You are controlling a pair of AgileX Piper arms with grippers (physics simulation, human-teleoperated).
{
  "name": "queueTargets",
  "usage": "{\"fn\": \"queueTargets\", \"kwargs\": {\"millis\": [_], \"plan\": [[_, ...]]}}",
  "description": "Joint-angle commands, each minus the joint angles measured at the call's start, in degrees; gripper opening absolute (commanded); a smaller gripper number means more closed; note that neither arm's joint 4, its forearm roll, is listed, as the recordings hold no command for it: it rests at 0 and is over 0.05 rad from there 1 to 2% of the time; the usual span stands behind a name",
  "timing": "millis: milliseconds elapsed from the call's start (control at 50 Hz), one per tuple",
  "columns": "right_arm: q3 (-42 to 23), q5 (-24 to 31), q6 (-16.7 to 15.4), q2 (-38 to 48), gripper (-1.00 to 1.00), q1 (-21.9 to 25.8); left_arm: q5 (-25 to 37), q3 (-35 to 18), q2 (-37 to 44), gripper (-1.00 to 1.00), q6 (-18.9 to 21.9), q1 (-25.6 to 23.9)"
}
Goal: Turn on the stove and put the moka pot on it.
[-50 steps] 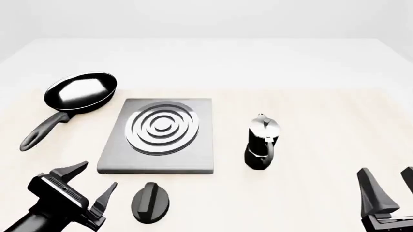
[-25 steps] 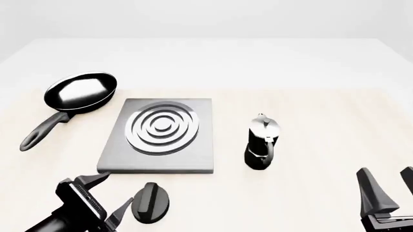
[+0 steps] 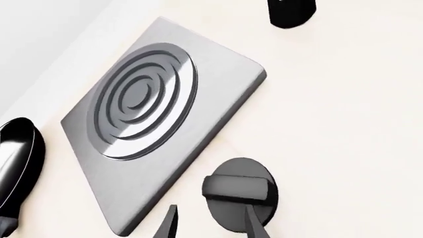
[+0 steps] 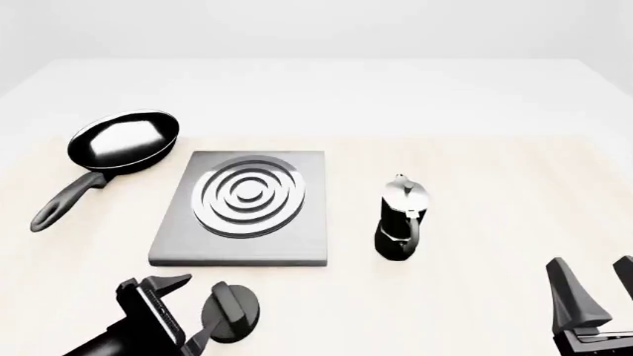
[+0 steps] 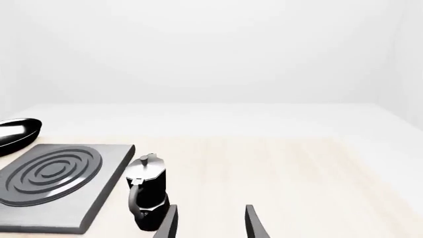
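One stove plate (image 4: 242,211), one knob (image 4: 231,314), one moka pot (image 4: 399,220) and one frying pan (image 4: 117,148) sit on the worktop (image 4: 475,185). The pot stands upright just right of the plate. The left gripper (image 4: 188,311), fingers spread, brackets the knob at the near edge; its wrist view shows one fingertip over the knob. The right gripper (image 4: 594,289) hangs released, near right.

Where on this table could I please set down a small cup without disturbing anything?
Bare table lies right of the moka pot, out to the table's right edge, and beyond the stove and frying pan. It is crowded near the knob, where the left hand works.
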Motion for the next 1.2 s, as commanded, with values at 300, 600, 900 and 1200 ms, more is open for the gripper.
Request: {"fn": "queueTargets", "kwargs": {"millis": [300,600,900,1200], "plan": [[0.0,0.0,0.0,0.2,1.0,0.1,42.2,-3.3,-50.9,1.0,-2.0,0.3],[0.1,-0.4,-0.1,0.4,1.0,0.2,48.1,-8.5,-64.6,1.0,-8.1,5.8],[-8.3,-1.9,-3.4,10.8,1.0,4.2,49.7,-9.4,-66.4,1.0,-8.0,7.0],[-17.1,-13.1,-5.8,31.1,1.0,11.9,50.1,-10.0,-66.4,1.0,-8.0,7.3]]}}
